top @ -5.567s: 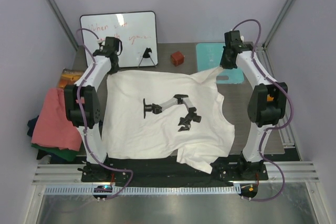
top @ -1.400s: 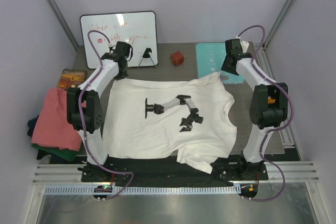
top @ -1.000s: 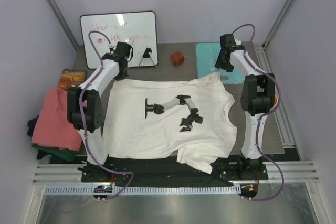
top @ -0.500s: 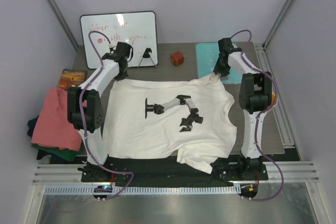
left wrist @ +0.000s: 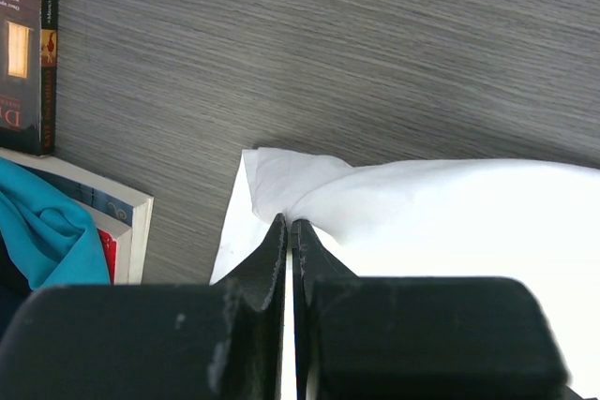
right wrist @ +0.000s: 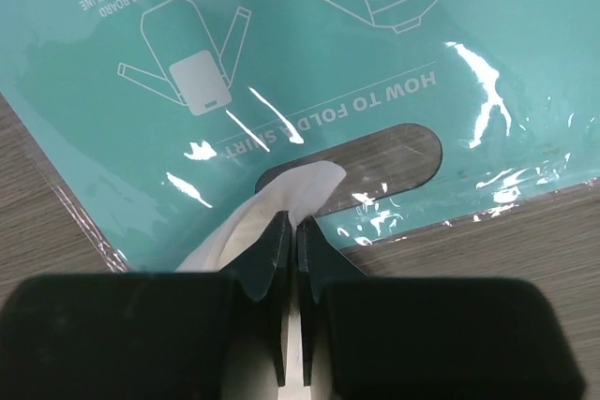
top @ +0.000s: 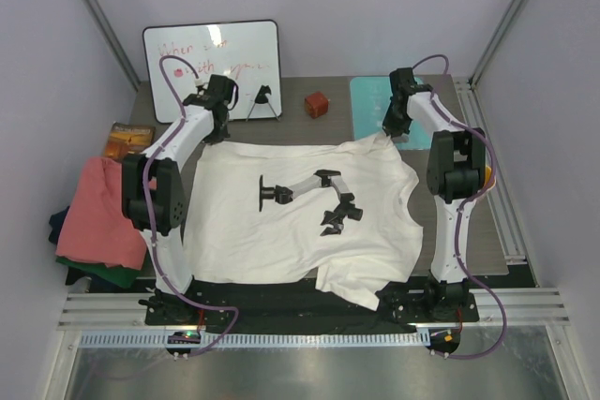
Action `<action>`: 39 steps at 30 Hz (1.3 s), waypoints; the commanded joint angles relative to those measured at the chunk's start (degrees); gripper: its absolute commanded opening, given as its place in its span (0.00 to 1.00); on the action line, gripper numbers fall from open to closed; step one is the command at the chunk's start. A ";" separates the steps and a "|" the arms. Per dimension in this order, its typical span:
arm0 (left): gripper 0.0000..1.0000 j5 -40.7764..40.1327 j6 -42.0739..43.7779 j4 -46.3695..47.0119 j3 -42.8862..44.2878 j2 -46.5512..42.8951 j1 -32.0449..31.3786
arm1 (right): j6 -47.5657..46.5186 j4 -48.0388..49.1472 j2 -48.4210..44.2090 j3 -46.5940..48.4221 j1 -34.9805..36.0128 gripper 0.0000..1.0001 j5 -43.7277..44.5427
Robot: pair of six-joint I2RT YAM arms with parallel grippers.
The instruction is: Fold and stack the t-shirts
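A large white t-shirt (top: pixel 291 231) lies spread over the middle of the table. My left gripper (top: pixel 217 132) is shut on its far left corner; in the left wrist view the fingertips (left wrist: pixel 289 224) pinch a fold of the white cloth (left wrist: pixel 450 222). Over at the far right corner my right gripper (top: pixel 388 132) is shut on the shirt. Its tips (right wrist: pixel 293 222) nip a white flap (right wrist: pixel 298 189) that lies over the teal folding board (right wrist: pixel 281 35). A salmon-pink shirt (top: pixel 98 208) is heaped on dark green (top: pixel 105 276) and navy (top: pixel 57 222) ones at the left.
A black and grey robot arm is printed on the white shirt. At the back stand a whiteboard (top: pixel 211 67), a small black stand (top: pixel 265 100) and a red block (top: pixel 317 103). The teal board (top: pixel 375 105) is far right. A book (top: pixel 127 140) lies far left.
My right gripper has brought the shirt's far right corner down. The left gripper has kept its hold and moved a little to the right and toward the front.
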 commanded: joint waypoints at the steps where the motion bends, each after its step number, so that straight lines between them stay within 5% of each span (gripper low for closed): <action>1: 0.00 -0.23 -0.54 -0.47 1.89 -0.28 0.34 | -1.32 -1.57 -4.67 5.27 0.37 0.11 0.67; 12: 0.00 0.55 -0.45 -0.56 2.15 0.24 0.16 | -1.93 -3.60 -3.79 11.43 0.37 0.11 -0.56; 15: 0.00 0.56 -0.45 -0.74 2.07 0.33 0.08 | -2.64 -3.68 -3.96 12.22 0.29 0.01 -1.70; 21: 0.00 -0.06 -0.71 -0.21 1.28 -0.19 -0.19 | -2.90 -3.59 -4.93 13.98 0.37 0.01 -2.14; 28: 0.00 0.38 -0.63 0.23 1.10 -0.02 -0.19 | -5.36 -5.26 -3.53 16.09 0.29 0.32 -2.14; 36: 0.00 1.08 -0.45 -0.38 1.72 0.60 -0.28 | -4.93 -0.80 -8.44 -2.34 -0.50 0.34 -0.45; 39: 0.00 1.26 -0.36 -0.56 2.07 1.04 -0.28 | -3.79 3.35 -9.33 -2.38 -0.68 0.37 -2.05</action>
